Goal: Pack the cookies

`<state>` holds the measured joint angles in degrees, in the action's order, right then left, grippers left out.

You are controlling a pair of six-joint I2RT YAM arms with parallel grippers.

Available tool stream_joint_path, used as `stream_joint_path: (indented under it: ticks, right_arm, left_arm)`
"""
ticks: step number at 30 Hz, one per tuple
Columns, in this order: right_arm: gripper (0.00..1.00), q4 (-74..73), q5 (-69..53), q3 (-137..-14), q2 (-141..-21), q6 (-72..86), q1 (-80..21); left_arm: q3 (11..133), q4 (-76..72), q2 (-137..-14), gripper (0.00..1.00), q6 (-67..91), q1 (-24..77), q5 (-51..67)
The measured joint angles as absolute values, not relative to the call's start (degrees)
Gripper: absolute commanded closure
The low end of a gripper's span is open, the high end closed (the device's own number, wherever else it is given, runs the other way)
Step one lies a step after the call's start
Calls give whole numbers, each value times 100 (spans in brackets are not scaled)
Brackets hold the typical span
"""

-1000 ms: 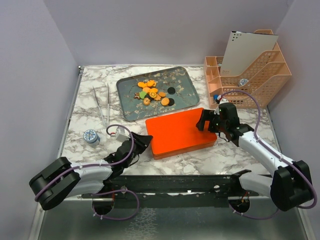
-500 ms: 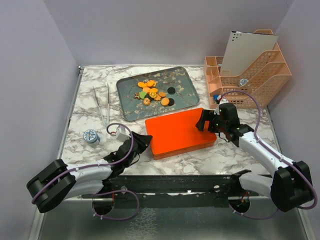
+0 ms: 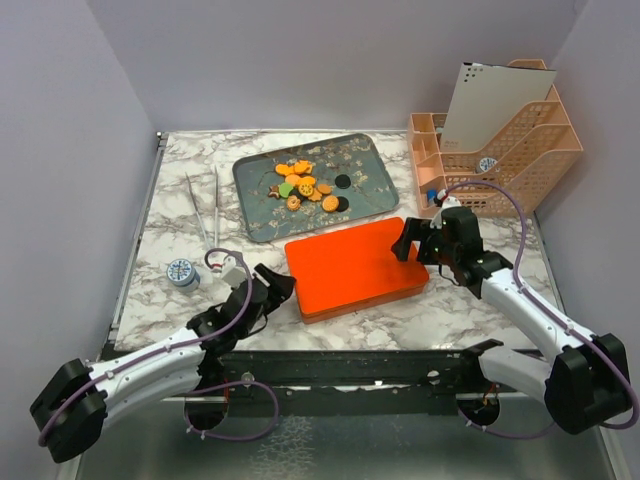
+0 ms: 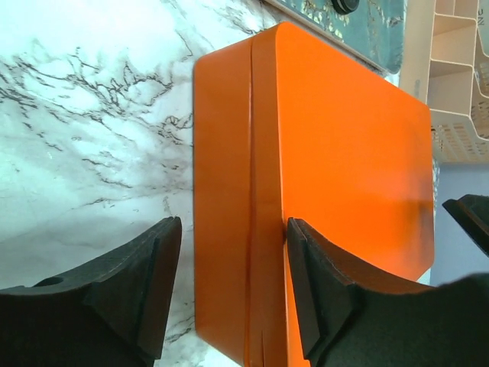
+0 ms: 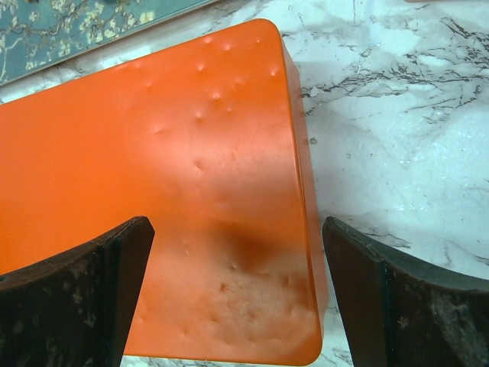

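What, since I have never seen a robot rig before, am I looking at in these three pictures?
Two robot arms are bolted at the near edge of a marble table. The wide picture comes from a fixed camera above and behind them. The two close-ups come from a camera on each wrist, so the dark shapes at the bottom are that arm's own fingers. On the table lie a closed orange box, a patterned tray with small cookies, tweezers and a peach desk organiser. The left gripper has its open jaws astride one side edge of the box; the right gripper stands open over the opposite end. Neither holds anything.
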<state>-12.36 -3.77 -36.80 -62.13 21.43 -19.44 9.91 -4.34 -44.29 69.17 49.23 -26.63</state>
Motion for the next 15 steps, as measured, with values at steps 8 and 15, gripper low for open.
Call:
stream_joint_path:
  ticks: [8, 15]
  right_arm:
    - [0, -1251, -370, -3649, -6163, 2156, -1944]
    - [0, -1256, -373, -3511, -6018, 2158, -1944]
  left_arm:
    - [1374, 539, -3848, 26, 6805, 4919, -2482]
    - [1457, 775, -3883, 26, 6807, 4919, -1658]
